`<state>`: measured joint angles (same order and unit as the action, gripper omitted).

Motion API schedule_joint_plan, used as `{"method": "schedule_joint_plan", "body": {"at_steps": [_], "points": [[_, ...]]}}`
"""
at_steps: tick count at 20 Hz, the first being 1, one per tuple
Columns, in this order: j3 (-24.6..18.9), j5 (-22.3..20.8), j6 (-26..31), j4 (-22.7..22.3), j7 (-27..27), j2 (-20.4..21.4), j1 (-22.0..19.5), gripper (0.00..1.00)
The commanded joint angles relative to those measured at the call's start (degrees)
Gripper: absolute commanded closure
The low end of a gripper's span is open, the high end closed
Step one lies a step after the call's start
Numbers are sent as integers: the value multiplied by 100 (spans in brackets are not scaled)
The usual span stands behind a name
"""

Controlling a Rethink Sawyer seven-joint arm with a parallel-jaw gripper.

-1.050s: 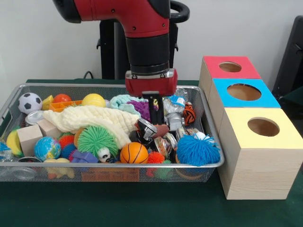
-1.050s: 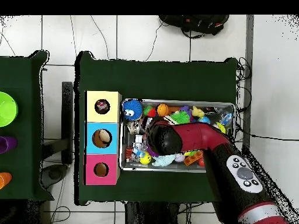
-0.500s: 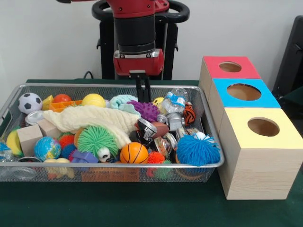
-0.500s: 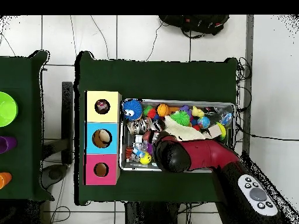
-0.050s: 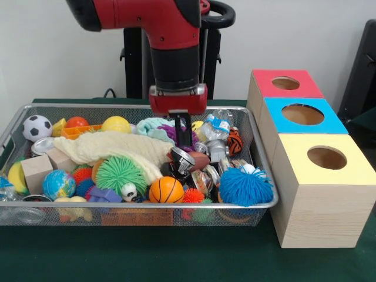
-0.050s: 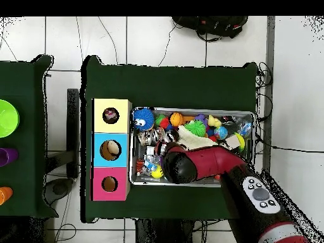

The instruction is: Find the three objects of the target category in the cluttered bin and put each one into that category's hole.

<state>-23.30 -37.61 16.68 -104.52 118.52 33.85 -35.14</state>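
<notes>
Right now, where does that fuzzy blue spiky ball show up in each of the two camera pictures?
Front view: the fuzzy blue spiky ball sits in the wire bin's near right corner, beside the yellow-topped wooden box.
Overhead view: the same ball lies in the bin's upper left corner.
Shared landmark: the yellow-topped box, right next to it in both.

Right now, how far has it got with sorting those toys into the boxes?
The overhead view shows something already inside the yellow box and the blue box, though what is unclear. The claw hangs low over the purple spiky toy, carrying nothing visible. The bin is still crammed.
</notes>
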Motion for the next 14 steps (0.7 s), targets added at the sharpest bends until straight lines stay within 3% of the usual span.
{"method": "schedule_joint_plan", "body": {"at_steps": [1,5,9,14], "points": [[202,-782,-406,956,-394,-896,-107,100],[-593,-746,162,663,-1354,-785,-1025,100],[-954,-677,548,443,-1676,-636,-1420,100],[-1367,-679,879,622,-2011,-923,-1837,100]]}}
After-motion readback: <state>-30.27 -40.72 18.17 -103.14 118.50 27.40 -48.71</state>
